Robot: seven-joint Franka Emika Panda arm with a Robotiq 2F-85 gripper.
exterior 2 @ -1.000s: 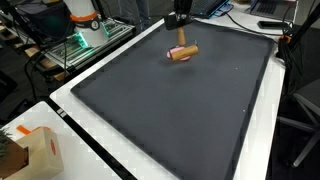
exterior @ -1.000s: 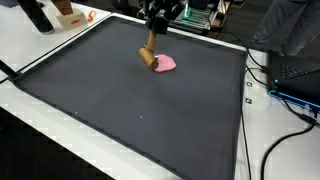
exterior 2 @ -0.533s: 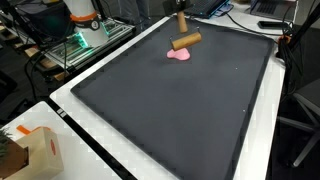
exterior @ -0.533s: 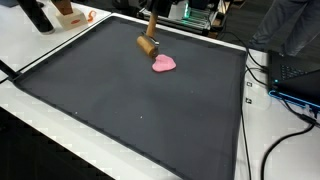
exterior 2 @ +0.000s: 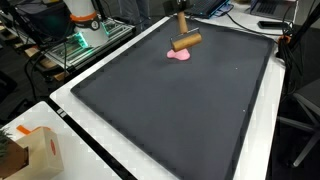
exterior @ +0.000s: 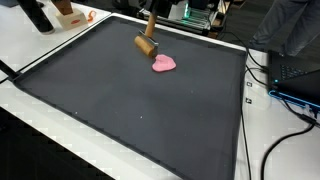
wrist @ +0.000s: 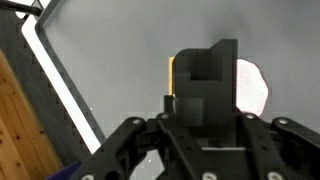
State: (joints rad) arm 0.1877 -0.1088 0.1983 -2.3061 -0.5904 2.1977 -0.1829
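A wooden roller (exterior: pixel 147 43) hangs in the air above the dark mat (exterior: pixel 120 100), its handle running up to the gripper at the top edge of both exterior views. In an exterior view its cylinder (exterior 2: pixel 186 42) hovers just over a flat pink piece (exterior 2: pixel 179 56) lying on the mat. The same pink piece (exterior: pixel 164 63) sits a little to the side of the roller. In the wrist view my gripper (wrist: pixel 205 62) is closed on the roller, with a thin strip of the wooden handle (wrist: pixel 171 75) showing beside the dark fingers. The pink piece (wrist: pixel 253 86) lies below, partly hidden by them.
The mat has a dark border (exterior: pixel 60 130) on a white table. A cardboard box (exterior 2: pixel 30 152) stands at one corner. Cables (exterior: pixel 285 95) and a laptop lie beside the mat. A green-lit device (exterior 2: pixel 85 42) and an orange-white object (exterior: pixel 70 14) stand at the far edge.
A second ago the roller rested low beside the pink piece with the gripper in view. It has been lifted and the gripper has risen to the top edge of the exterior views. It has held still for the last half second.
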